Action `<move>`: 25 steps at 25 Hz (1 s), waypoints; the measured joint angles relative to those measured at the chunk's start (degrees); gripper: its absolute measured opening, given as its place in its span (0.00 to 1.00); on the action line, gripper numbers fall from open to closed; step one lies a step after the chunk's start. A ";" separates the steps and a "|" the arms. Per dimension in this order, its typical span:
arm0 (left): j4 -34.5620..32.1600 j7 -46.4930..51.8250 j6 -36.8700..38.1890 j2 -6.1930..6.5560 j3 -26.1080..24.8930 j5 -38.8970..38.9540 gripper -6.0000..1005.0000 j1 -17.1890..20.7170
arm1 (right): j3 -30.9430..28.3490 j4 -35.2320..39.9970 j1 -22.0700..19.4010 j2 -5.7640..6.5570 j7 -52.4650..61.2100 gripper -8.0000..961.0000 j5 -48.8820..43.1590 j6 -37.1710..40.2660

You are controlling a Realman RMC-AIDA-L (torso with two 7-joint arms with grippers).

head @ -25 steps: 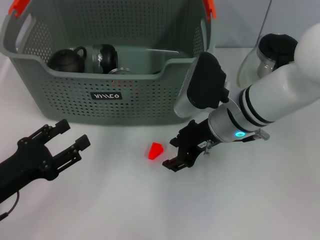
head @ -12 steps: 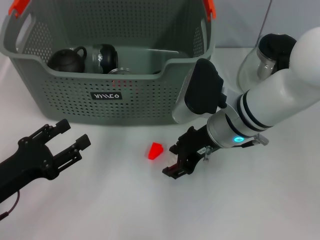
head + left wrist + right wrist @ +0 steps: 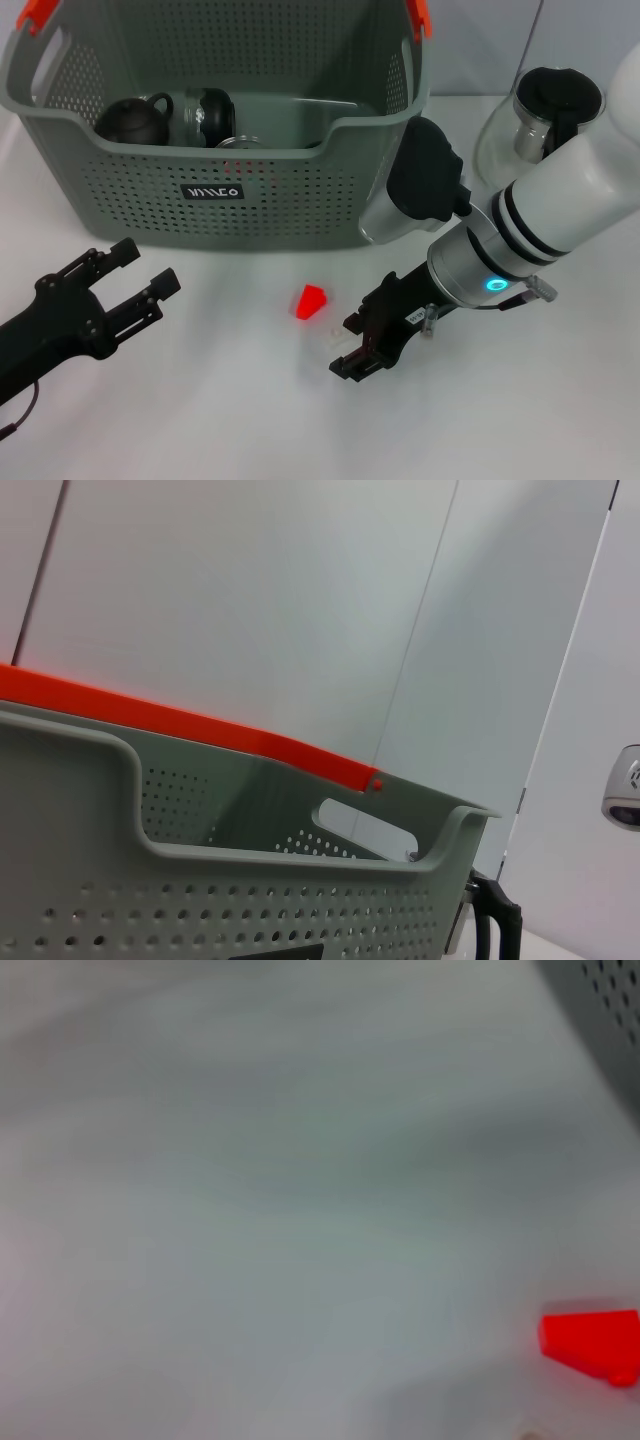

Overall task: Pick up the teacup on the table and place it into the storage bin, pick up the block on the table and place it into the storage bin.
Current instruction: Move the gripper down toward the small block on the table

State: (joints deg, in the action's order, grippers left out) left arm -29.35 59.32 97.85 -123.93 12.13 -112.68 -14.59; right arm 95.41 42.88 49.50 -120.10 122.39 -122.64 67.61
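right gripper (image 3: pixel 352 347) low over the white table (image 3: pixel 250 420), black fingers spread apart with nothing between them, tips near the surface just beside and to the right of the red block (image 3: pixel 311 300), not touching it. small pale scrap on the table right by the fingertips, too small to identify. behind the block, the grey storage bin (image 3: pixel 240 215) with perforated walls and orange handle clips; inside it a dark round teapot-like vessel (image 3: pixel 133 120), a cylindrical cup-like thing and a glass lid. cannot tell for certain which of these is the teacup, but no cup left out on the table, so likely first half of the task done. block not yet grasped, so pick-up and drop into the bin remaining. glass pot (image 3: pixel 545 115) with black handle off to the right beyond the right arm. left gripper (image 3: pixel 130 275) parked at the table's left, open and empty, well apart from the block.

compared with a second ago: right gripper shifted nearer the viewer and slightly right, a little further from the block, wrist swung outward. block, bin and left gripper unchanged
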 joint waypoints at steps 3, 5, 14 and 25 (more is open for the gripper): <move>0.00 0.00 -0.08 0.00 0.00 0.00 0.75 0.00 | -0.25 0.21 -0.28 -0.05 -1.48 0.67 -0.39 -1.17; 0.04 0.00 -0.16 0.00 0.07 0.00 0.75 0.00 | -0.03 0.22 -0.50 -0.29 -3.87 0.67 -0.58 -2.86; 0.09 0.00 -0.21 0.00 0.02 0.00 0.75 0.26 | 2.57 -2.08 -0.78 -0.72 -8.84 0.67 3.21 -7.89; 0.09 0.00 -0.21 0.00 0.00 0.00 0.75 0.14 | 3.23 -4.22 -0.15 -0.81 -7.57 0.67 3.38 -8.30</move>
State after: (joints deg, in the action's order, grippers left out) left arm -29.26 59.33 97.64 -123.93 12.13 -112.68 -14.44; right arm 98.64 38.66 49.35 -120.91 114.82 -119.27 59.30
